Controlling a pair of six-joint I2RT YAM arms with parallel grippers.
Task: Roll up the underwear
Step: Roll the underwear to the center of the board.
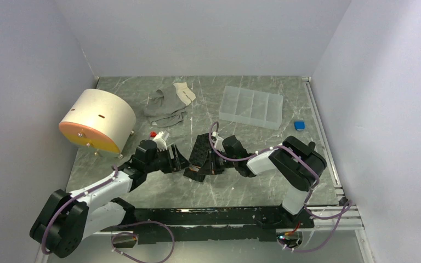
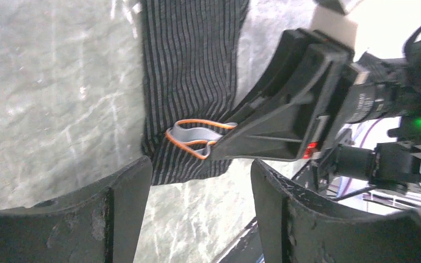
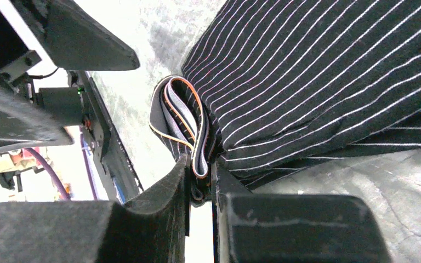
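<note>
The underwear (image 1: 200, 156) is black with thin pale stripes and a grey, orange-edged waistband (image 3: 189, 123). It lies mid-table between the two arms, its near end folded over. My right gripper (image 3: 202, 175) is shut on that folded waistband end, pinching several layers. In the left wrist view the striped underwear (image 2: 189, 82) lies ahead, with the right gripper's fingers (image 2: 263, 131) clamped on the waistband (image 2: 197, 137). My left gripper (image 2: 200, 211) stands open just short of the cloth's edge, with only bare table between its fingers.
A cream cylinder with an orange face (image 1: 96, 120) lies at the left. A grey and cream cloth pile (image 1: 167, 104) and a clear divided tray (image 1: 251, 107) sit at the back. A small blue thing (image 1: 299, 125) lies near the right rail (image 1: 323, 142).
</note>
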